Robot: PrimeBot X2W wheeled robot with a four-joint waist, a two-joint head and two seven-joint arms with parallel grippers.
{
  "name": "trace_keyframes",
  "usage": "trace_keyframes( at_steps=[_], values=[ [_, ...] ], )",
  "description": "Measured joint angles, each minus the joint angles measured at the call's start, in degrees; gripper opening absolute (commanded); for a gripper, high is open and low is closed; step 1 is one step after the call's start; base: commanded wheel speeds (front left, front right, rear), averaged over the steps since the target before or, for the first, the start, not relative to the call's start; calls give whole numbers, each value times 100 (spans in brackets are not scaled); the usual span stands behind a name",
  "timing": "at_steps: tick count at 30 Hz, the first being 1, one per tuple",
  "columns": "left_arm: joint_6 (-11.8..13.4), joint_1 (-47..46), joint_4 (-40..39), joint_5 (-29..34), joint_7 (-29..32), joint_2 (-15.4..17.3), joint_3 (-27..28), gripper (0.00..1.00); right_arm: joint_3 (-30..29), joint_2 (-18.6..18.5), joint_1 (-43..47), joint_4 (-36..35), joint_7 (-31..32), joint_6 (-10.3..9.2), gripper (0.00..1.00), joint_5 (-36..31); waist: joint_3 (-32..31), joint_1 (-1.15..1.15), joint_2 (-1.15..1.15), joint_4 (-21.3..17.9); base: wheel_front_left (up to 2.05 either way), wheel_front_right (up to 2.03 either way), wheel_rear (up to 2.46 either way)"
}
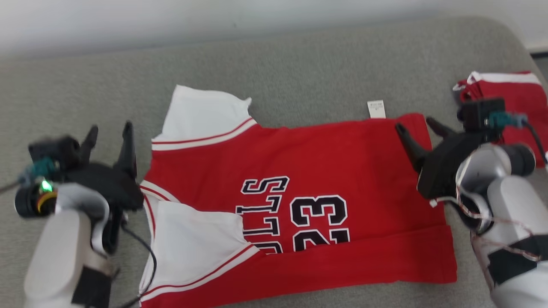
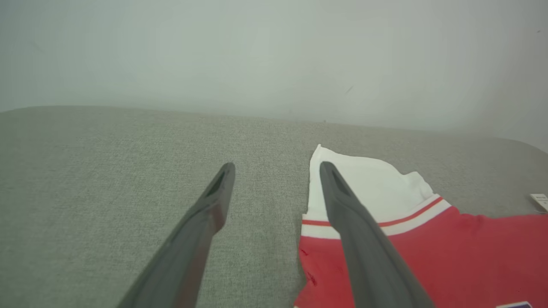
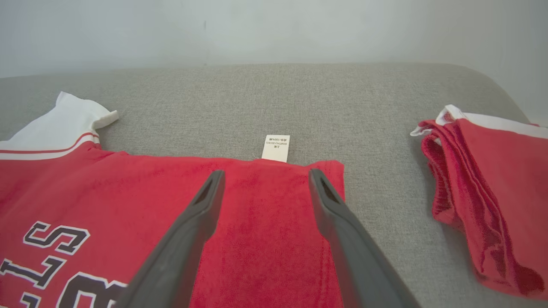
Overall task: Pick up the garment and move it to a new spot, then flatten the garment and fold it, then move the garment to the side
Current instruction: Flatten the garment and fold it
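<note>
The left gripper [image 1: 110, 127] hung with its two dark fingers spread wide, gripping nothing, just off the collar end of the jersey [image 1: 342, 162]. In its wrist view, one finger stood over bare grey fabric and the other crossed the edge of the jersey's far white sleeve [image 2: 368, 184]. I could not tell whether that finger touched the cloth.

The right gripper [image 1: 414, 123] was equally slack and empty, its fingers parted above the jersey's hem end, near the far corner. A small white label [image 3: 276, 148] stuck out from the jersey's far edge, just past those fingertips.

The jersey itself lay spread across the grey cushion [image 1: 299, 64], collar towards the left gripper and hem towards the right. Its near long edge was turned up in a red band that covered the lower part of the black number 23. The near white sleeve [image 1: 192, 239] lay folded in over the chest lettering.

Beyond the jersey's hem, well apart from it, a second red garment [image 1: 513, 94] with white trim sat bunched in folds.
</note>
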Motion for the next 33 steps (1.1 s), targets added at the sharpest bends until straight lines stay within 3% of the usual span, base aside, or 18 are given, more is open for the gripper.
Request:
trace_keyframes(
  at_steps=[9,19,25,33],
  values=[
    [-29,-1321,419,-170,927,151,-312,100,258,-75,-1090,119,973,0,100,120,849,1,0,-257,0,0,0],
    [34,-2050,759,-210,1562,237,-485,100,412,-58,-1544,159,1238,0,100,123,1468,0,0,-500,0,0,0],
    [305,-2323,875,12,1818,421,-611,100,486,-56,-1583,79,1247,0,100,124,1639,-1,0,-639,0,0,0],
    [259,-2560,871,9,2590,476,-826,100,483,-111,-1595,-56,1337,0,100,172,1760,-2,-2,-689,0,0,0]
  ],
)
